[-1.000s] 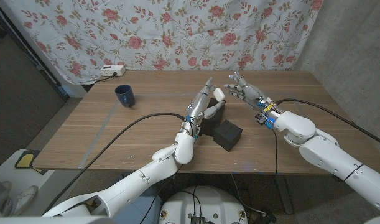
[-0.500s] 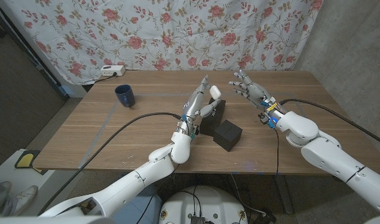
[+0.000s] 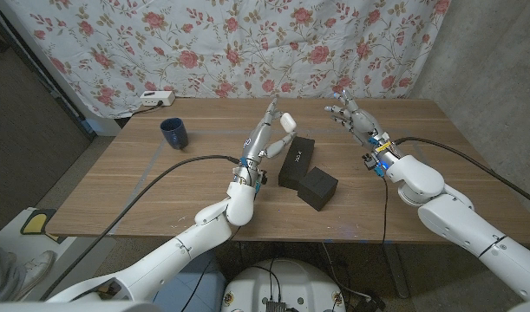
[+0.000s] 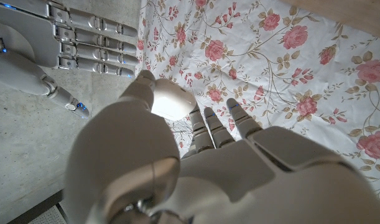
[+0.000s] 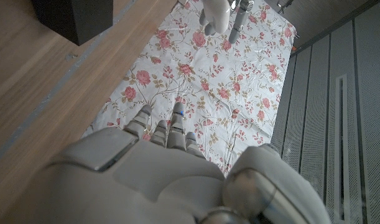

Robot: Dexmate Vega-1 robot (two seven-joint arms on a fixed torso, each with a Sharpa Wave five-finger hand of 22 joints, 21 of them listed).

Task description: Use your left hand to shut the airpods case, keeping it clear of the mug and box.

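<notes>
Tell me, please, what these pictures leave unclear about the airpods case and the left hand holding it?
- Lid state: in the head view the airpods case is too small to show a lid seam.
- Same in the left wrist view: the thumb of the left hand covers part of the case, and only smooth white shows.
- Grip contact: the fingers hide the case's far side.
- Mug contents: too small and dark.
- Lettering on the box: too small.

Makeshift lab, floral sheet backdrop (image 3: 247, 43), bare concrete wall (image 3: 481, 52)
</notes>
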